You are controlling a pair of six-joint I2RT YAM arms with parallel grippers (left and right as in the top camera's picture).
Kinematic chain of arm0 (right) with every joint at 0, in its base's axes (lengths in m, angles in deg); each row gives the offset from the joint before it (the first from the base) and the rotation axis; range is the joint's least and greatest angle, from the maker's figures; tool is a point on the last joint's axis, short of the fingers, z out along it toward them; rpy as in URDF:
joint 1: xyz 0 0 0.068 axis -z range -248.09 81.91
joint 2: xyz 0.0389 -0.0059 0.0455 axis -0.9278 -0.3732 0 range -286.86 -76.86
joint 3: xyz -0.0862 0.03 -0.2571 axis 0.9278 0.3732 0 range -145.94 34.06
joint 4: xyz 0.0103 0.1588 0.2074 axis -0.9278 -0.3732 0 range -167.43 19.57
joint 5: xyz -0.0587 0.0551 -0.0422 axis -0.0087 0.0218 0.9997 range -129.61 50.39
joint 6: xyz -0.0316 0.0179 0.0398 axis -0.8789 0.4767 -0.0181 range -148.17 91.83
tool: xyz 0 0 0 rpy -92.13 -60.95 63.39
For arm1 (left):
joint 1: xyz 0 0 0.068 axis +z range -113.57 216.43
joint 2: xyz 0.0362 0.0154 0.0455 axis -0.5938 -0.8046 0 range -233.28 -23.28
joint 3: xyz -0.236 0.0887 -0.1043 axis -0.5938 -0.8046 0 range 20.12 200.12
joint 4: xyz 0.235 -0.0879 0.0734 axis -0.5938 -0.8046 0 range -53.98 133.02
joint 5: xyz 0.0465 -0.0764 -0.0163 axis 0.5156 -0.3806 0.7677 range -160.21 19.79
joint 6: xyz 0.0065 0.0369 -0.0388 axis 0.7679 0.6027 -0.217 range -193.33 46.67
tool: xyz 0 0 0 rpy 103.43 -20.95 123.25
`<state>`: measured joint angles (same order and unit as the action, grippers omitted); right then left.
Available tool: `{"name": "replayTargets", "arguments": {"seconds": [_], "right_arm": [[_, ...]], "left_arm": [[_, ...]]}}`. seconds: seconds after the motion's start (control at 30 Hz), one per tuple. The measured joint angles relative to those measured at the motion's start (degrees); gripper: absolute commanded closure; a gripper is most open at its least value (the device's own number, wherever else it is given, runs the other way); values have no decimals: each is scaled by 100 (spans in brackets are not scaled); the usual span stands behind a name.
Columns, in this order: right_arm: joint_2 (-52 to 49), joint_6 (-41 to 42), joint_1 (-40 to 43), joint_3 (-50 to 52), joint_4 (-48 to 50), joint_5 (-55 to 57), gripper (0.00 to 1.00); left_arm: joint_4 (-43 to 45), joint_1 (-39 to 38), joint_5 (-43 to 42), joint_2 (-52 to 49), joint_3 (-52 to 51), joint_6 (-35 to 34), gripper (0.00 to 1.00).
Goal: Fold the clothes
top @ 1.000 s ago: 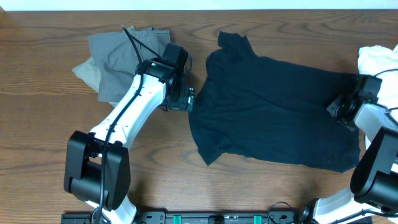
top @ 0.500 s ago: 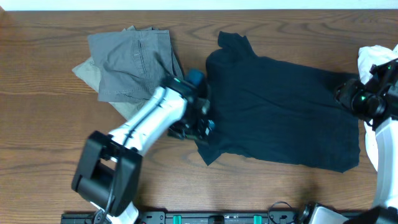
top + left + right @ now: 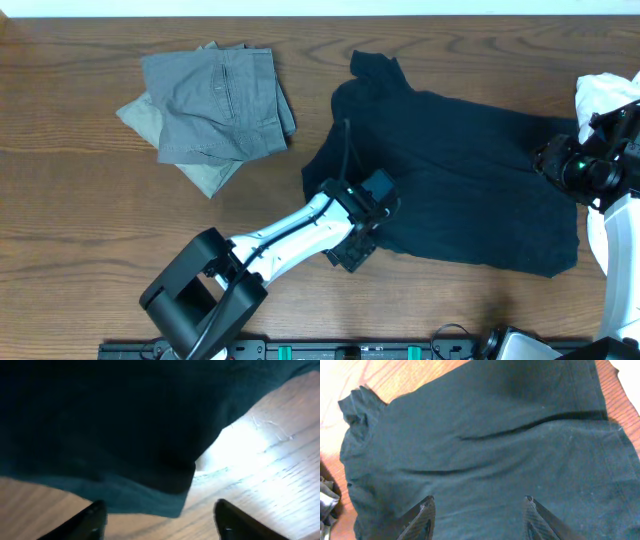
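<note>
A dark teal T-shirt (image 3: pixel 450 180) lies spread flat on the wooden table, collar toward the back left. My left gripper (image 3: pixel 358 250) is open at the shirt's front left sleeve; the left wrist view shows that sleeve's corner (image 3: pixel 170 495) just ahead of the open jaws (image 3: pixel 160 517), with nothing between them. My right gripper (image 3: pixel 560 165) is open and held above the shirt's right hem. The right wrist view shows the shirt (image 3: pixel 485 445) from above, with the open fingers (image 3: pixel 479 510) clear of it.
A stack of folded grey clothes (image 3: pixel 215 105) sits at the back left. A white garment (image 3: pixel 605 95) lies at the far right edge, partly behind the right arm. Bare table (image 3: pixel 100 250) lies in front of the folded stack.
My left arm has swung from beside the grey stack, right and forward, to the shirt's front left sleeve. My right gripper has lifted off the shirt's right edge.
</note>
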<state>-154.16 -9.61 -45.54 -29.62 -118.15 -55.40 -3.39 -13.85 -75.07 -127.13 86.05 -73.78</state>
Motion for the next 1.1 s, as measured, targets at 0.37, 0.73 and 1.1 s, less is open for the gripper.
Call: {"name": "replayTargets", "arguments": {"seconds": [0.37,0.73,1.1], "right_arm": [[0,0,0,0,-20,-33,45],[0,-9,0,0,-350,57,45],[0,-127,0,245,-654,352,45]], "left_arm": [[-170,-2,223,-393,20,527,91],[-1491,-2,229,256,745,802,94],[81,212,776,549,758,979,94]]}}
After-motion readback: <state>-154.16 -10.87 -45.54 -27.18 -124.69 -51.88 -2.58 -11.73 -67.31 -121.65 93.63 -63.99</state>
